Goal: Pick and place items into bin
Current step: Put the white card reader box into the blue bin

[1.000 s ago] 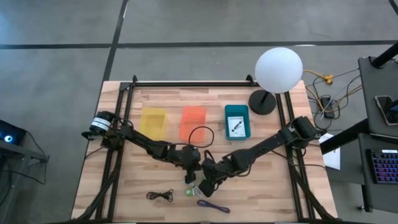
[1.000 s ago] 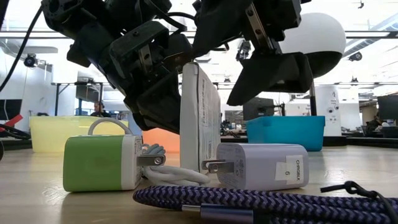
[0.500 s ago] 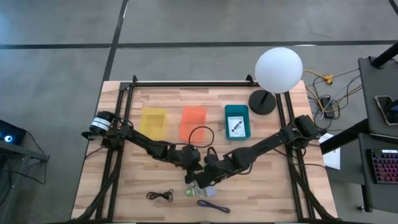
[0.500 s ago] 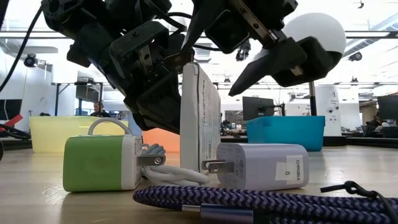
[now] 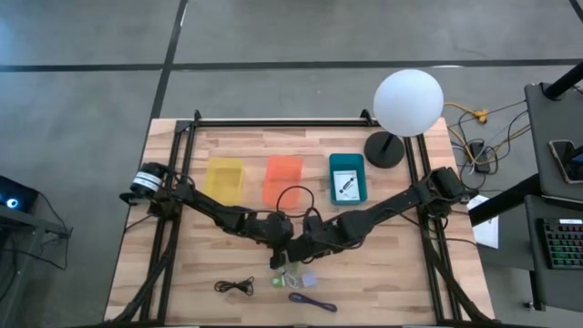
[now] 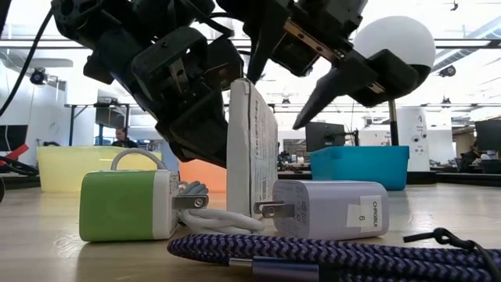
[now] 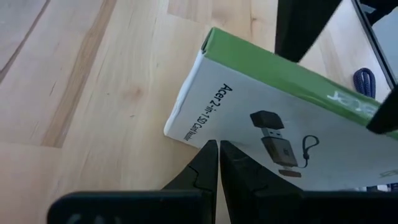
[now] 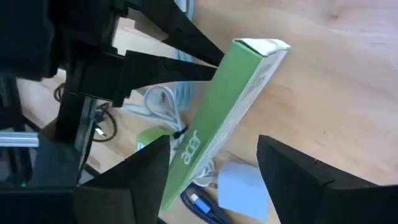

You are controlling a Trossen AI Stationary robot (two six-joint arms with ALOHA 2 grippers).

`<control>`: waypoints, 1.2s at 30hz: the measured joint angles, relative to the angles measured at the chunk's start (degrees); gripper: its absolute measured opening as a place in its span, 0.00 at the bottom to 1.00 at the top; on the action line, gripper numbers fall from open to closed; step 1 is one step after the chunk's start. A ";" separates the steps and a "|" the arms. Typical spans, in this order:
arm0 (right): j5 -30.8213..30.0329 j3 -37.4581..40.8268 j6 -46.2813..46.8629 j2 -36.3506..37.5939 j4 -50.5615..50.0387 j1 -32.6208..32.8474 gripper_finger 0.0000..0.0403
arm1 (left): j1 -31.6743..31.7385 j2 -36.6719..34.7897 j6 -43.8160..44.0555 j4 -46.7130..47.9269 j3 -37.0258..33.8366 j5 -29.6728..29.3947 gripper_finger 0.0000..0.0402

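Observation:
A flat white box with a green spine (image 6: 250, 149) stands on edge on the table; its printed face (image 7: 273, 124) fills the left wrist view. My left gripper (image 7: 217, 149) is shut, low beside that face (image 6: 205, 137). My right gripper (image 8: 213, 143) is open above the box, one finger on each side of the green spine (image 8: 217, 124), near the upper edge (image 6: 274, 100). In front of the box lie a green charger (image 6: 125, 205), a white charger (image 6: 329, 210) and a purple cord (image 6: 313, 258). A black cord (image 5: 235, 286) lies toward the near-left. My left gripper has its shut fingertips (image 7: 210, 155) against the lower edge of the box's white printed face (image 7: 199, 134), coming slanted down from the table's left. The box stands upright on its narrow edge. My right gripper: I cannot tell whether either finger touches the box.
Yellow (image 5: 225, 179), orange (image 5: 282, 178) and teal (image 5: 347, 177) bins stand in a row beyond the arms; the teal one holds a small item. A black cable loop (image 5: 294, 198) lies before the orange bin. The white globe lamp (image 5: 408, 102) stands at the far right.
My right gripper has moved toward the far edge and toward my left gripper, turning as it went, and now stands over the box's upper edge; it stayed open. The box and my left gripper have kept still.

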State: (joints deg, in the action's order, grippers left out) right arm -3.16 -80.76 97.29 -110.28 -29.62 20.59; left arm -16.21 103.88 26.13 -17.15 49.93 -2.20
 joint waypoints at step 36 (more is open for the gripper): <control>2.01 0.94 -0.56 -1.72 -2.84 0.44 0.10 | -1.51 -14.84 -2.27 7.66 -4.57 -9.21 0.00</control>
State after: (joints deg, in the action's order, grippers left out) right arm -1.16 -79.81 96.73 -112.00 -32.46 21.02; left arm -17.72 89.04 23.86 -9.49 45.36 -11.41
